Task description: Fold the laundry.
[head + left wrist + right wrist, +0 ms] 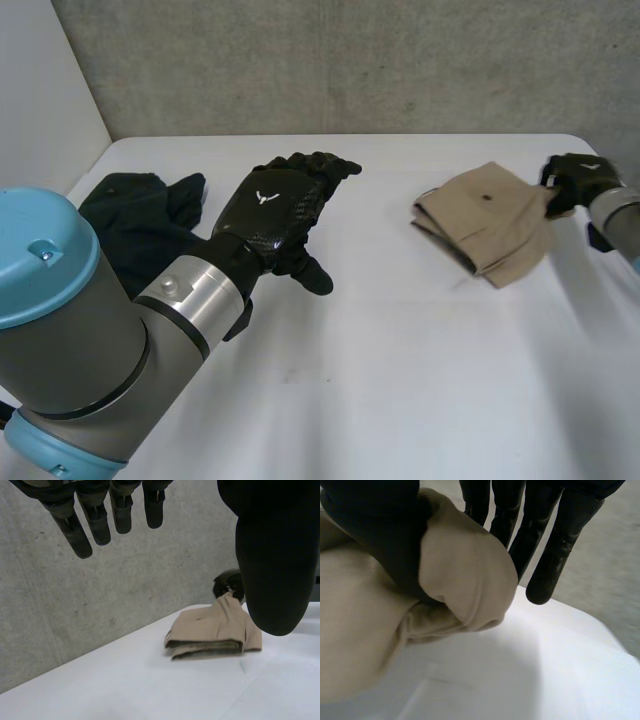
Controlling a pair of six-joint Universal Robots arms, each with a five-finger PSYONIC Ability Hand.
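One soft, light tan garment (485, 222) seems best taken by its edge, where the right hand (575, 180) pinches it; the left hand (278, 205) hovers slack-fingered.

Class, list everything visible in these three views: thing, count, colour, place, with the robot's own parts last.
folded tan cloth garment: one, tan, right side of the table.
crumpled dark cloth garment: one, dark, left side of the table.
flat white table: one, white, under both garments.
rough grey concrete wall: one, grey, behind the table.
plain white side wall: one, white, left of the table.
left arm and right arm: two, grey, the left with a light-blue cap.
left robot hand: one, black, open over the table between the garments.
right robot hand: one, black, pinching the tan garment's right corner.
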